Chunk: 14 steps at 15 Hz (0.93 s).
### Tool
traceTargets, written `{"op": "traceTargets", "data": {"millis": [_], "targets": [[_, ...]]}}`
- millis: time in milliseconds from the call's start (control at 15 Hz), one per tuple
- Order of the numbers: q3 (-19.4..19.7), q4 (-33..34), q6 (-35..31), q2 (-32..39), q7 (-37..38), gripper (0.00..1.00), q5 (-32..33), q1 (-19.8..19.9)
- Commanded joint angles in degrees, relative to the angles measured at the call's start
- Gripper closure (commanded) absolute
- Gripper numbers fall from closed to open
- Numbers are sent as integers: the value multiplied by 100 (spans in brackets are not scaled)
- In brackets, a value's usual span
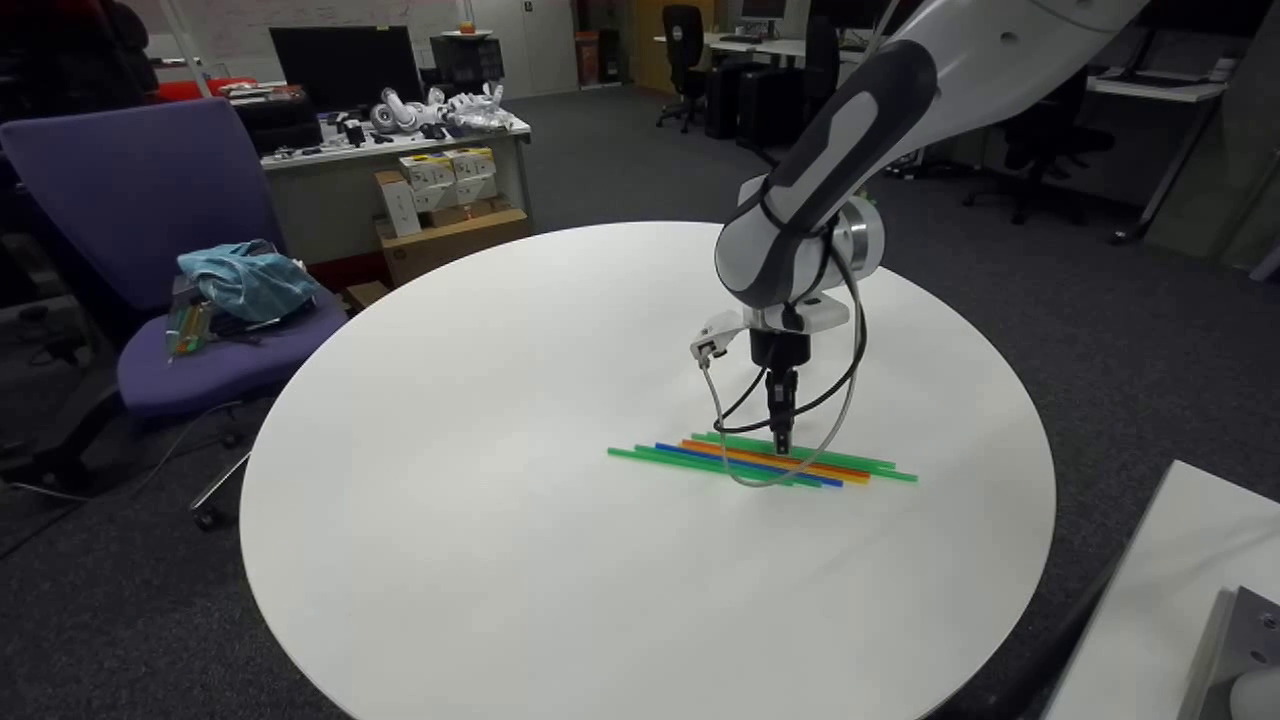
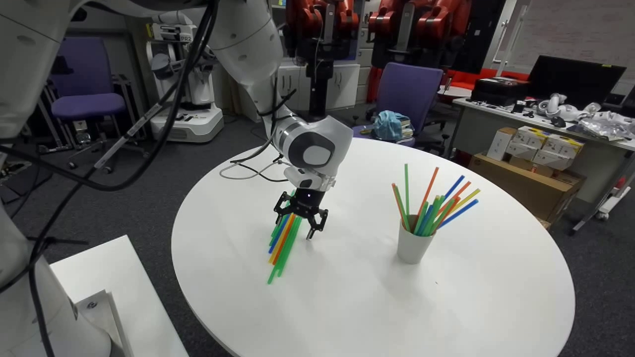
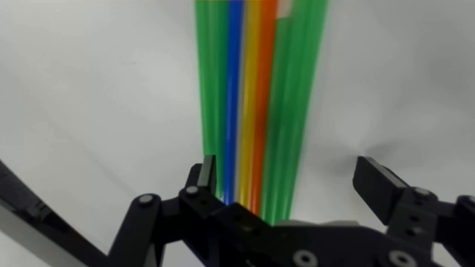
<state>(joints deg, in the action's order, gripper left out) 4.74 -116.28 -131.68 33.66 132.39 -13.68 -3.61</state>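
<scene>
the hand (image 3: pixel 286 161) is spread wide above colored straws (image 3: pixel 261 104), which lie on the tabletop (image 3: pixel 111 92), nearer one fingertip (image 3: pixel 207 172).

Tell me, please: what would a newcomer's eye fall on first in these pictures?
Probably the coloured straws lying side by side on the round white table, under the open gripper. Next, perhaps, the white cup holding more straws, standing on the same table in an exterior view. Red robot arms in the background there may follow.
</scene>
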Motion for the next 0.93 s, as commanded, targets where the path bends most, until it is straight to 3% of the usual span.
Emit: {"op": "traceTargets", "data": {"millis": [0, 333, 667, 733, 867], "targets": [[272, -372, -820, -619, 343, 0, 144, -137], [648, -229, -1883, -1005, 854, 0, 825, -431], [1470, 3, -2909, -979, 2135, 0, 2483, -1208], [2270, 172, -3142, -753, 1657, 0, 1922, -1838], [3021, 271, -3645, -441, 1709, 0, 1697, -2436]]}}
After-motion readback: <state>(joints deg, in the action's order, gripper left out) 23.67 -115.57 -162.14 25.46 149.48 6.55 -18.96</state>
